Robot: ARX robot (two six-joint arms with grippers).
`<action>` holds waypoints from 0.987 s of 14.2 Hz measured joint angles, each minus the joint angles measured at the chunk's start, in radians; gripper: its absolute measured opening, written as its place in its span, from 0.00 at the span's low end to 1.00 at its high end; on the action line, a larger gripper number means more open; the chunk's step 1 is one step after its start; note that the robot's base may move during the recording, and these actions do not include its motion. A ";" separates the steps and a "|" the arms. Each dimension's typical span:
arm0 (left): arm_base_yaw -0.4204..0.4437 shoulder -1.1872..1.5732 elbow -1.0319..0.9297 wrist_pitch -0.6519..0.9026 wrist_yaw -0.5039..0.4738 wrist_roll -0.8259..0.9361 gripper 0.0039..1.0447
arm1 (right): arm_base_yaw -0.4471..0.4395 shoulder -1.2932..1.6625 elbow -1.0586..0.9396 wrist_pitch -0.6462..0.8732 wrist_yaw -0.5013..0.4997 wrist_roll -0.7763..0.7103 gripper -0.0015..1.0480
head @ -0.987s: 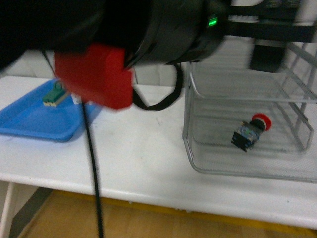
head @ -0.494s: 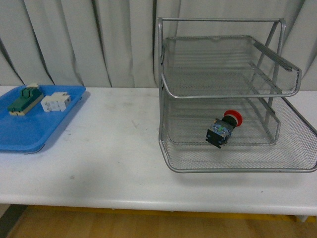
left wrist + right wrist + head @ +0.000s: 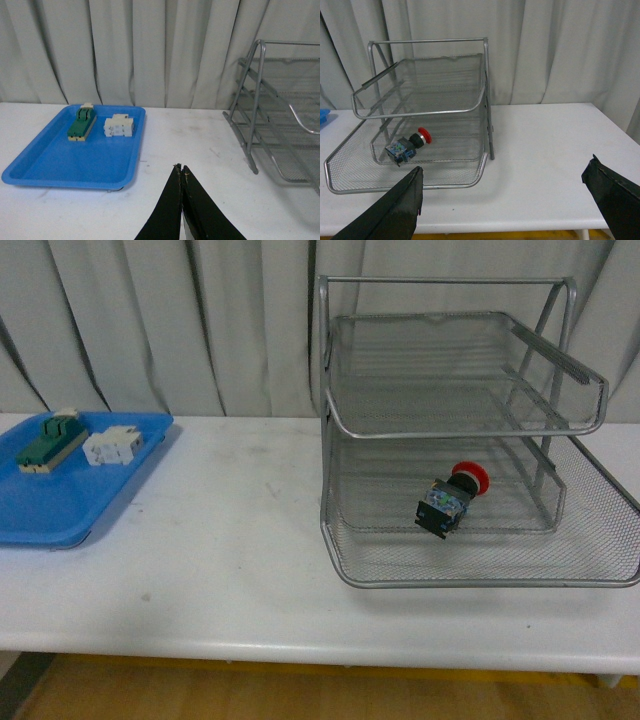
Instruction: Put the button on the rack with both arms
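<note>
Lying on its side inside the rack (image 3: pixel 445 281), the button (image 3: pixel 452 502) rests on wire mesh beneath the rack's top tier, red cap toward the rack's back, boxy body toward its open front. Whether that mesh is the middle or the bottom tier I cannot tell for sure. By my reading the placing is as good as done.

The button looks small, light and rigid, so it needs little squeeze. The round cap would likely slip or roll between fingers, while the flat sides of the body offer the better hold. Any fresh grip would probably have to come low through the rack's front, since the top tier's rim overhangs the button and blocks a straight drop from above. The mesh could also snag a fingertip.

The left fingers (image 3: pixel 181 172) are pressed tight together with nothing between them, over bare desk (image 3: pixel 230 540) off the rack's left side. The right fingers (image 3: pixel 412 192) are spread wide and empty, out in front of the rack and clear of it.

A blue tray (image 3: pixel 60 505) sits well to the rack's left, carrying a green-topped switch (image 3: pixel 50 443) and a white block (image 3: pixel 113 446) side by side. Nothing lies between it and the rack.
</note>
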 joint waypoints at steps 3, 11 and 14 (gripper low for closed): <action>0.106 -0.082 -0.054 -0.015 0.087 0.000 0.01 | 0.000 0.000 0.000 0.000 0.000 0.000 0.94; 0.096 -0.378 -0.060 -0.296 0.102 0.001 0.01 | 0.000 0.000 0.000 0.000 0.000 0.000 0.94; 0.096 -0.450 -0.060 -0.368 0.102 0.001 0.01 | 0.000 0.000 0.000 0.000 0.000 0.000 0.94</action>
